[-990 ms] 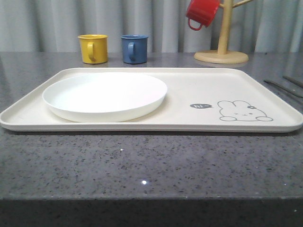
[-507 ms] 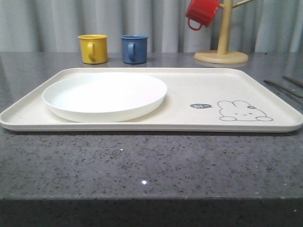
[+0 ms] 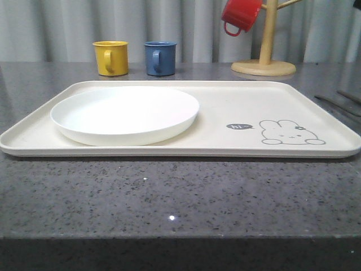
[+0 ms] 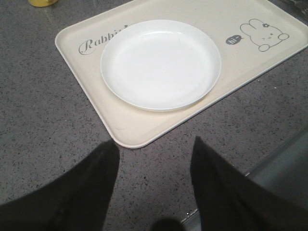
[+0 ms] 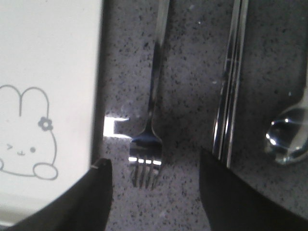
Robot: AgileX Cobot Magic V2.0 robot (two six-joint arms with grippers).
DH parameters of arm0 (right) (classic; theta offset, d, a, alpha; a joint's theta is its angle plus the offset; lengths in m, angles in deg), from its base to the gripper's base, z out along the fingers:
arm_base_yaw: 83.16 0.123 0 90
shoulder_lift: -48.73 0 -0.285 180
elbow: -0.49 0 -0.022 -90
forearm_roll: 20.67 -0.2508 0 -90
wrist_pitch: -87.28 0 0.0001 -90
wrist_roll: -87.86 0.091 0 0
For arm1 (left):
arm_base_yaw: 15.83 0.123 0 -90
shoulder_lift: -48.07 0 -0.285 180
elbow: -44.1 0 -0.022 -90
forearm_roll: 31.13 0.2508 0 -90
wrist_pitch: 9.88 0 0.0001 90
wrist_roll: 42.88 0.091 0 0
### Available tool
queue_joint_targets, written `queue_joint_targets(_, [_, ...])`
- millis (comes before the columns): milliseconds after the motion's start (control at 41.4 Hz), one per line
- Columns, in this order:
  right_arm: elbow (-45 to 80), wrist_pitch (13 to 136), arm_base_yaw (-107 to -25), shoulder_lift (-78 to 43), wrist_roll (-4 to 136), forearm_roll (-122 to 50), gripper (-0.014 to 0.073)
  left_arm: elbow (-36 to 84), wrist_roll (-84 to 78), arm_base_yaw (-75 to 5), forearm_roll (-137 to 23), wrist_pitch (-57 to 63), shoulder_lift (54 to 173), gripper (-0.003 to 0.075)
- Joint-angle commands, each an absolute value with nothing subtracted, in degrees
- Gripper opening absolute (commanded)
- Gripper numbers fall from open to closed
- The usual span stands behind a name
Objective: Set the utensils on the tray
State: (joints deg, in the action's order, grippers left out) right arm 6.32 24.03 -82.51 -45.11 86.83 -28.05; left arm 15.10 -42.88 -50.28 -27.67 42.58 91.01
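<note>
The cream tray (image 3: 237, 101) with the bunny drawing lies across the grey counter, and the round white plate (image 3: 125, 113) rests on its left half. On the counter right of the tray lie a steel fork (image 5: 150, 120), a pair of chopsticks (image 5: 230, 86) and a spoon (image 5: 288, 137), side by side. My right gripper (image 5: 155, 163) hangs open above the fork's tines, one finger over the tray's edge (image 5: 94, 96). My left gripper (image 4: 155, 147) is open over bare counter just off the tray's corner (image 4: 134, 139), with the plate (image 4: 161, 62) beyond it.
A yellow mug (image 3: 110, 57) and a blue mug (image 3: 159, 58) stand behind the tray. A red mug (image 3: 241, 15) hangs on a wooden mug tree (image 3: 264, 56) at the back right. The counter's front edge runs close below the tray.
</note>
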Motion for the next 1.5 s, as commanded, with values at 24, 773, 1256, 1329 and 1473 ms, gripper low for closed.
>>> queue_joint_targets(24, [0.92, 22.95, -82.24, -48.41, 86.13, -28.36, 0.0432, 16.50, -43.46, -50.68, -27.96, 38.31, 91.12, 0.0356])
queue_joint_targets(773, [-7.01, 20.68, -79.89, -60.74, 88.21, -24.96, 0.0279, 16.50, -43.46, -50.68, -27.96, 38.20, 91.12, 0.0356])
queue_joint_targets(1256, [-7.13, 17.06, -79.72, -57.08, 88.21, -25.59, 0.0023, 16.50, -43.46, -50.68, -27.86, 38.20, 91.12, 0.0356])
queue_joint_targets(1329, [-7.13, 16.62, -78.59, -55.23, 87.86, -26.53, 0.0023, 16.50, -43.46, -50.68, -27.70, 38.20, 91.12, 0.0356])
queue_joint_targets(1473, [-7.13, 16.71, -72.91, -52.64, 87.86, -26.57, 0.0023, 16.50, -43.46, -50.68, -27.73, 38.20, 91.12, 0.0356])
